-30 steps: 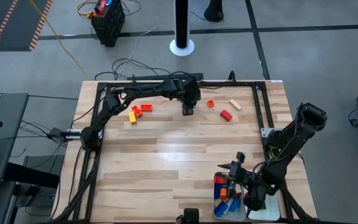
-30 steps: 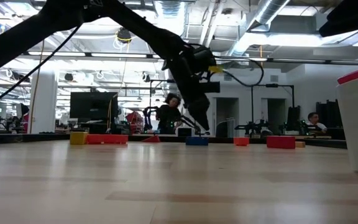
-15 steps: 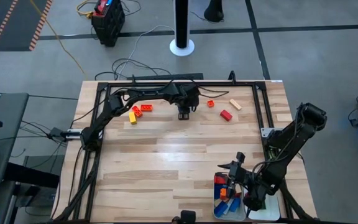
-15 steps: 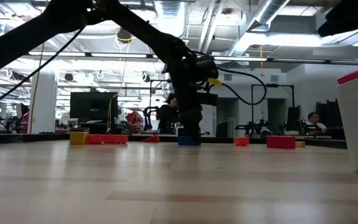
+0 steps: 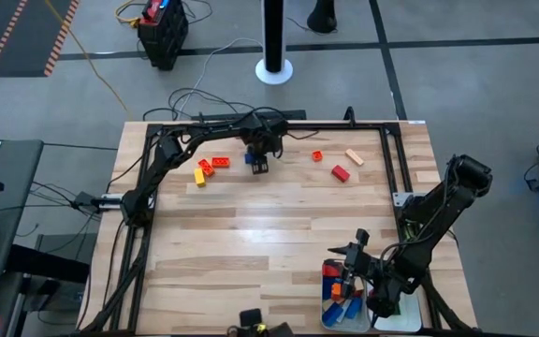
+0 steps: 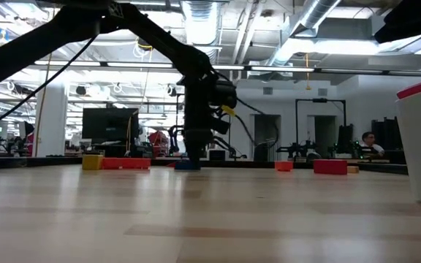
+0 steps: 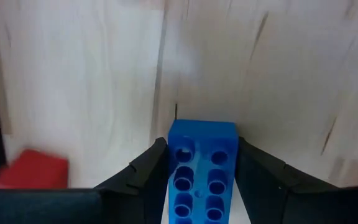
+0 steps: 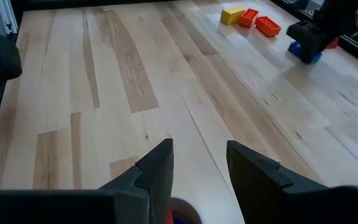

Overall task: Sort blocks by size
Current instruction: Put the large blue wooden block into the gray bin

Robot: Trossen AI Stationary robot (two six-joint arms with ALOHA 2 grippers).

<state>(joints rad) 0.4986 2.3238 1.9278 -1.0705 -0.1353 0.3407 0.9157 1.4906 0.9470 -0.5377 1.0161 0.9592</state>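
Nearest the bench's front edge, the right gripper hung with its jaws apart and empty just above the white tray, which already held several bricks. Far across the bench from that tray, the left gripper was clamped on a blue block, set low by the red and yellow bricks. The block's long axis ran along the fingers, its studded top facing the wrist camera. The grip looked shallow; a quick swing toward the tray could twist the block loose.
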